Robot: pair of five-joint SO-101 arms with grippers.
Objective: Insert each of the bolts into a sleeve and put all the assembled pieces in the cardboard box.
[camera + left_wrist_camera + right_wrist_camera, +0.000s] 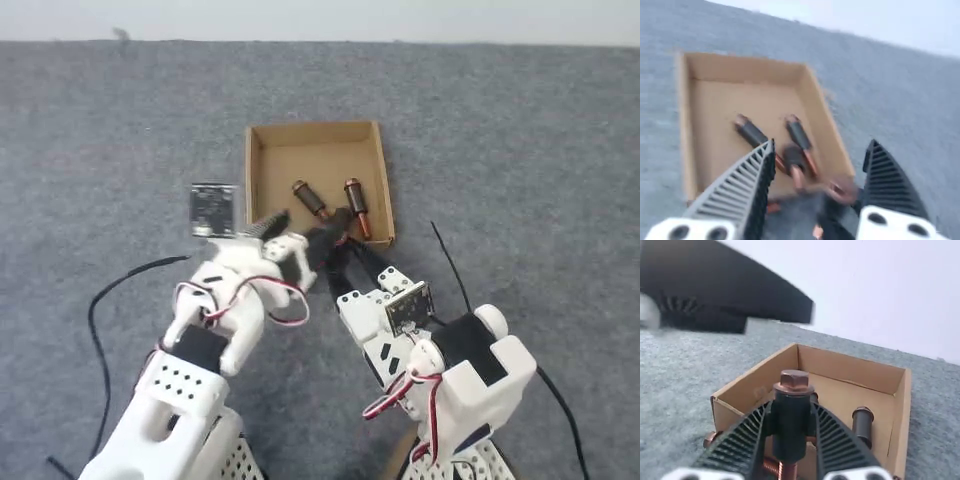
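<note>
My left gripper [283,236] is low over the grey carpet [110,120], by the near left corner of the cardboard box [313,129]. Its two fingers [747,185] are spread wide apart and there is nothing in them.

The box lies flat on the carpet with its top open. Three finished pieces lie inside it, each one a copper bolt pushed into a black sleeve. The first piece [309,199] lies near the middle of the box floor, a bit slanted. The second piece [355,208] lies just beside the right wall.

My right gripper [338,238] is at the near wall of the box, just beside my left one. Its fingers are squeezed tight on a black sleeve [788,432] that stands up straight between them. A bolt [794,380] is inside this sleeve, and its copper head pokes out of the top. I cannot tell if this piece is over the box floor or just in front of the wall
</note>
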